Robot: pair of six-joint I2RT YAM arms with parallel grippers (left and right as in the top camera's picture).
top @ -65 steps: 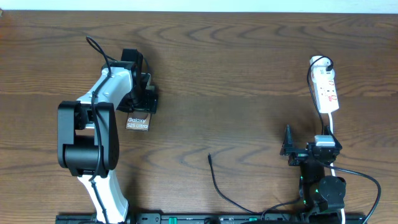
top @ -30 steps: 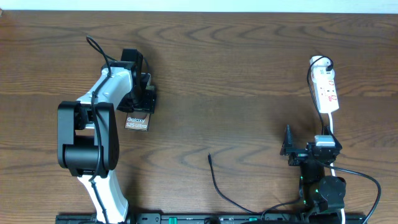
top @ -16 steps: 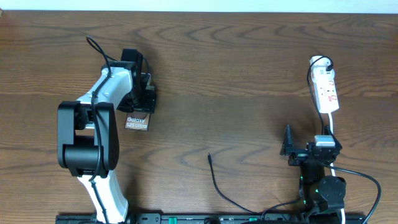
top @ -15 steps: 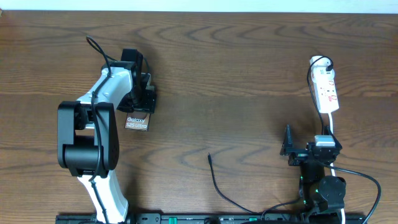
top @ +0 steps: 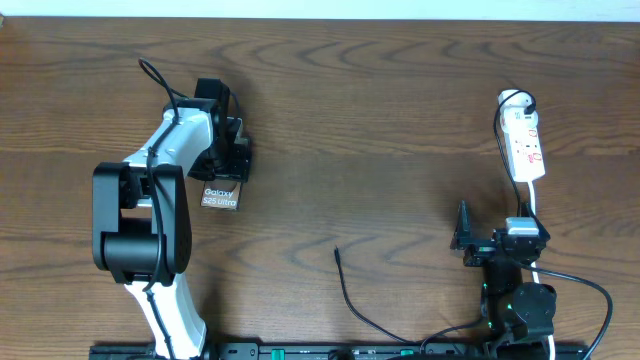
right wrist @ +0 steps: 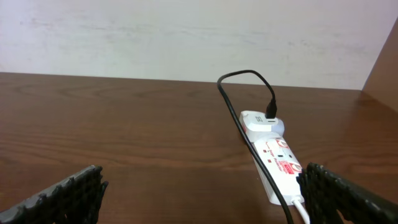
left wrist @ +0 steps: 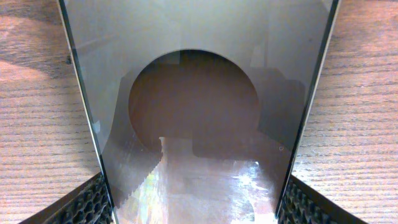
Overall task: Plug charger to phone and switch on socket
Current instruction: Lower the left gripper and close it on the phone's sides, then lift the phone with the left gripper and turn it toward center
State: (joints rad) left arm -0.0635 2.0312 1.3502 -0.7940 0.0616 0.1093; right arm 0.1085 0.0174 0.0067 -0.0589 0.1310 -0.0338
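The phone lies flat on the table at the left, its "Galaxy S25 Ultra" end showing below my left gripper. In the left wrist view its glossy face fills the space between the fingers of the left gripper, which press on its two long edges. The white socket lies at the far right. The charger cable's plug tip lies loose at the centre front. My right gripper is open and empty, below the socket. The right wrist view shows the socket ahead, at the right of the gripper.
A white adapter with the black cable sits plugged in at the socket's far end. The socket's white cord runs toward the right arm's base. A pale wall stands behind the table.
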